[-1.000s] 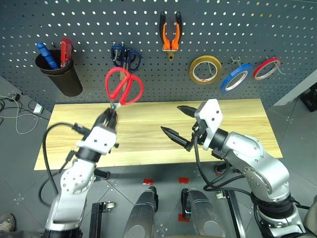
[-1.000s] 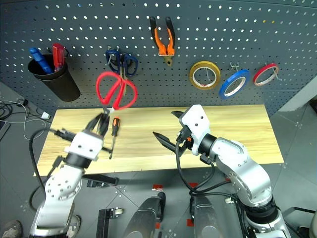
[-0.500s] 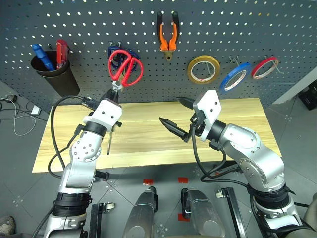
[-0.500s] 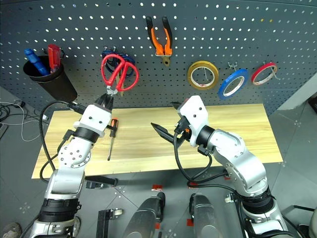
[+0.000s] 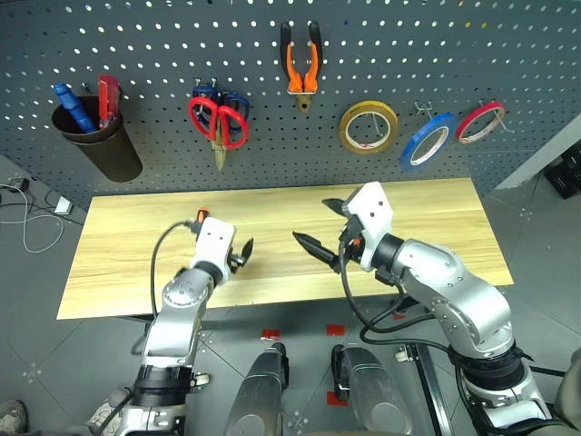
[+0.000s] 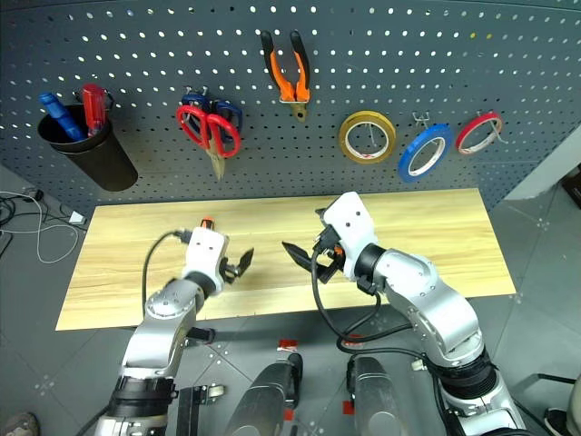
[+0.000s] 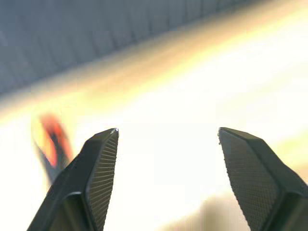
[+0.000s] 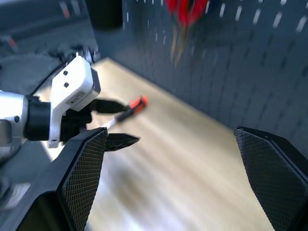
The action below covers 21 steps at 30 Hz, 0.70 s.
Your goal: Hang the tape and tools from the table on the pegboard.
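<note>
A dark grey tiled floor [image 5: 36,345] spreads under the long light wood-grain desk [image 5: 436,213]. Behind it stands a dark grey perforated wall panel [image 5: 163,36]. White and grey cables [image 5: 32,204] trail across the floor at the left.

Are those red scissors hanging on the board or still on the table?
Hanging: the red scissors are on the pegboard, blades pointing down, above the table.

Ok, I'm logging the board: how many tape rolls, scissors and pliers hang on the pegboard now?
Tape rolls: 3 (yellow roll, blue tape, red roll)
Scissors: 2 (red scissors, blue scissors)
Pliers: 1 (pliers)
Total: 6
</note>
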{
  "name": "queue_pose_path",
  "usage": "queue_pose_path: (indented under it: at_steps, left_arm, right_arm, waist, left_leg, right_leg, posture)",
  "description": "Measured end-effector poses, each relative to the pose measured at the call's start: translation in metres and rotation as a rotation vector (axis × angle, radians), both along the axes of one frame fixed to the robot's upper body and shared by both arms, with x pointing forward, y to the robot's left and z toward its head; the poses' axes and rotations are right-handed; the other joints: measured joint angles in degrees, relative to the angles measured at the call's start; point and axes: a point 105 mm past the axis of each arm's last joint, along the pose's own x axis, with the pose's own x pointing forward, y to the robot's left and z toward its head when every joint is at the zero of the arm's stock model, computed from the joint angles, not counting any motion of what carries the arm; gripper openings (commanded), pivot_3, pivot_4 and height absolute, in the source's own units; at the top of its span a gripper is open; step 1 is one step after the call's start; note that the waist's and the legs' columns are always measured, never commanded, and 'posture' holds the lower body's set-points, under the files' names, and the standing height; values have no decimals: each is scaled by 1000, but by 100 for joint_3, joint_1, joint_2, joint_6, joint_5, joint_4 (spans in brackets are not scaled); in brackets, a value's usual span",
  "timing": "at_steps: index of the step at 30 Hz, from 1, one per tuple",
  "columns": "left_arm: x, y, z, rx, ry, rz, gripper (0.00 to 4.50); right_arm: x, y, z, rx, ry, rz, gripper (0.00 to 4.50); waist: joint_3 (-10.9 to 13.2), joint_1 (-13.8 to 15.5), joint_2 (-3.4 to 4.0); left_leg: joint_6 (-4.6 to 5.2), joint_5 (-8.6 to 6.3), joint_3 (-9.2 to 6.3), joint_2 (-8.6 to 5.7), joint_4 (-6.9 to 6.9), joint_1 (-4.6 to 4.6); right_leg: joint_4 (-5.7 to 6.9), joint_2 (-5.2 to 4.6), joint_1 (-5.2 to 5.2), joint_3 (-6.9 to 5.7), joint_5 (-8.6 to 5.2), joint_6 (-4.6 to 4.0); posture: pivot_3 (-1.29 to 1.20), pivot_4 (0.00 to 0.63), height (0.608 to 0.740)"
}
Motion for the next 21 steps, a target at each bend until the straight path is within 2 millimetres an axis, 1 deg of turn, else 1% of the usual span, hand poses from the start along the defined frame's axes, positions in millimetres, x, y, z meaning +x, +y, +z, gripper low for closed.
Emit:
queue_pose_path:
  at_steps: [2, 3, 5, 6, 8, 9, 13, 14, 17, 19, 21]
  left_arm:
    - [1, 18, 1, -20, 9, 56, 3409]
    - [3, 30, 4, -22, 11, 89, 3409]
    - [10, 50, 13, -59, 14, 139, 3753]
    - [15, 63, 17, -76, 26, 161, 3930]
    - [22, 78, 22, -86, 39, 189, 4458]
    - [26, 84, 23, -91, 55, 196, 4458]
    - [44, 88, 18, -132, 116, 200, 4458]
    - [53, 85, 16, -145, 141, 191, 4458]
    - [69, 79, 14, -160, 181, 175, 4458]
    - [76, 78, 12, -174, 196, 181, 4458]
    - [82, 80, 18, -184, 185, 196, 4458]
  right_arm:
    - [-4, 6, -3, -2, 37, 1, 4500]
    - [-8, 11, -3, 2, 51, 15, 4500]
    - [-15, 16, -2, 6, 70, 43, 4500]
    - [-18, 21, -1, -2, 78, 68, 4500]
    - [-19, 27, 2, -22, 80, 81, 4500]
    - [-19, 31, 5, -31, 77, 83, 4500]
    - [-16, 47, 20, -25, 66, 99, 4500]
    - [-14, 51, 24, -26, 70, 95, 4500]
    - [-12, 56, 22, -37, 93, 97, 4500]
    - [-11, 53, 18, -60, 111, 92, 4500]
    - [-9, 49, 15, -84, 116, 84, 4500]
  waist:
    - [0, 1, 0]
    - [0, 2, 0]
    - [3, 7, 1]
    - [6, 5, 0]
    - [10, 0, -1]
    - [12, -4, 0]
    - [71, -6, -15]
    - [107, -4, -24]
    - [218, 0, -41]
    - [277, -44, -59]
    - [306, -68, -55]
  left_leg:
    - [-2, 1, -4, 4, 1, 3]
    - [-6, 5, -5, 5, 1, 5]
    - [-12, 11, -9, 6, 4, 6]
    - [-12, 14, -9, 6, 5, 7]
    - [-8, 17, -6, 4, 8, 8]
    - [-8, 17, -4, 3, 8, 8]
    - [-8, 16, -6, 5, 0, 7]
    - [-8, 16, -7, 5, 0, 7]
    - [-6, 14, -6, -2, 0, 1]
    - [-2, 10, 2, -1, 0, -4]
    - [3, 6, 8, 0, -3, -4]
  right_leg:
    - [11, 1, -3, -5, 0, 0]
    - [17, 2, -3, -6, -2, 3]
    - [17, 3, -1, -10, -10, 16]
    - [15, 4, 0, -10, -11, 18]
    - [13, 3, 1, -8, -11, 19]
    - [13, 3, 0, -6, -10, 17]
    - [17, 2, -6, -11, 5, -8]
    - [19, 2, -6, -12, 6, -10]
    - [16, -3, -9, -11, 6, -10]
    - [10, -5, -13, -3, 6, -10]
    - [7, -6, -16, 0, 4, -7]
  posture:
    - [-67, 340, 740]
    - [-68, 348, 740]
    - [-72, 367, 740]
    - [-72, 379, 740]
    - [-72, 390, 740]
    - [-72, 401, 740]
    - [-79, 458, 740]
    - [-83, 465, 740]
    - [-97, 479, 740]
    - [-105, 484, 740]
    - [-111, 482, 740]
